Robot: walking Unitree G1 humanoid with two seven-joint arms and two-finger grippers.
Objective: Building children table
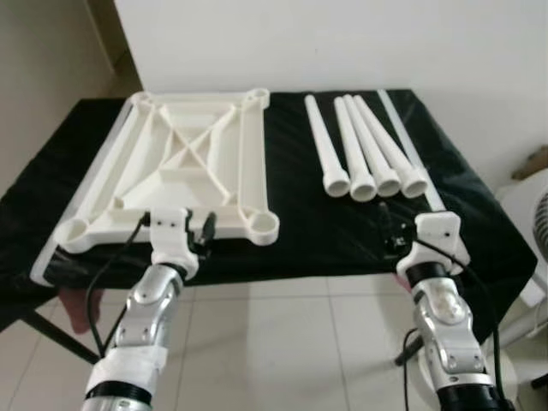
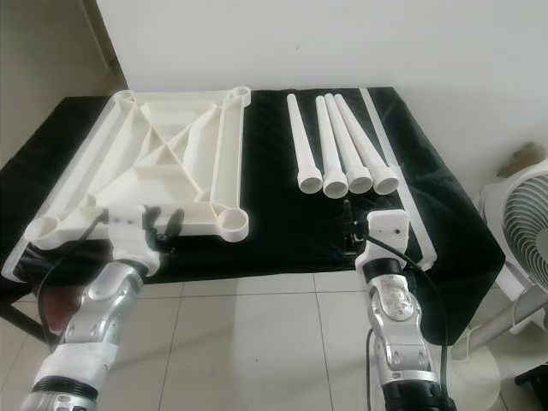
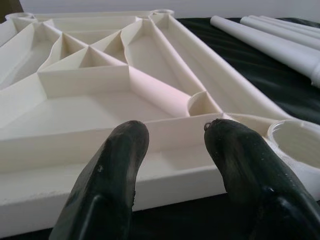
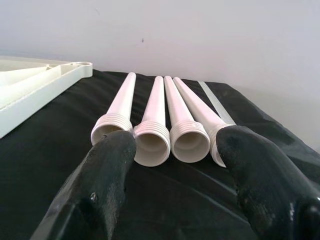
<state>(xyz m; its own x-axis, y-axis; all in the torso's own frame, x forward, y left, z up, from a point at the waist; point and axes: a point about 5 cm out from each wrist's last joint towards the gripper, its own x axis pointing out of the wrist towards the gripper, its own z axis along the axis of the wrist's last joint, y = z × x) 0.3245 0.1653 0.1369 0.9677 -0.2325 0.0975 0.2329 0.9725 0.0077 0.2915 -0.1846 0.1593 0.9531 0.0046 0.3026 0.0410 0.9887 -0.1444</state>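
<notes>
Left gripper (image 3: 172, 132) fingers apart before the upturned white ribbed plastic tabletop (image 1: 184, 163); right gripper (image 4: 172, 145) fingers apart facing four white threaded plastic legs (image 1: 366, 147); black-draped worktop (image 1: 317, 227) edges cut off.

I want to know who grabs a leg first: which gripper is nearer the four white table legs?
Right. The right gripper sits open just short of the table legs, facing their threaded ends. The left gripper is off to the side, at the near edge of the tabletop.

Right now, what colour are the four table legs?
White table legs, on the black cloth; clearest in the right wrist view.
</notes>
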